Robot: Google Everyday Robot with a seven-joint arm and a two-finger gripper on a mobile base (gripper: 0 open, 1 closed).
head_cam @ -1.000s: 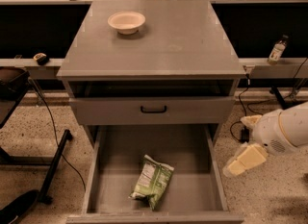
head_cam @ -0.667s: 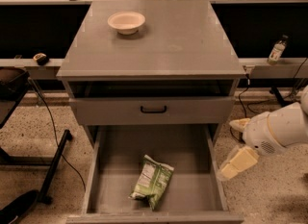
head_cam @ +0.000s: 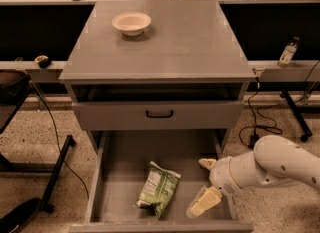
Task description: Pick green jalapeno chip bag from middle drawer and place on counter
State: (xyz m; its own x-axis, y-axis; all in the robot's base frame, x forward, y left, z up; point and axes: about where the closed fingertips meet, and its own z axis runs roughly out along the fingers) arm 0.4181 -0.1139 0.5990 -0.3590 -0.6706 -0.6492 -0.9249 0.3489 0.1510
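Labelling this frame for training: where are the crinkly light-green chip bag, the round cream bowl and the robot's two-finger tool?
crinkly light-green chip bag [head_cam: 158,189]: camera view, centre of its front.
round cream bowl [head_cam: 131,23]: camera view, its inner hollow.
two-finger tool [head_cam: 197,187]: camera view, midway between its fingertips, over the grey metal drawer [head_cam: 120,172].

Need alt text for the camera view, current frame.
The robot's hand, open, hovers at the right side of the open middle drawer, apart from the green jalapeno chip bag lying on its floor. Above, a cream bowl sits on the counter.
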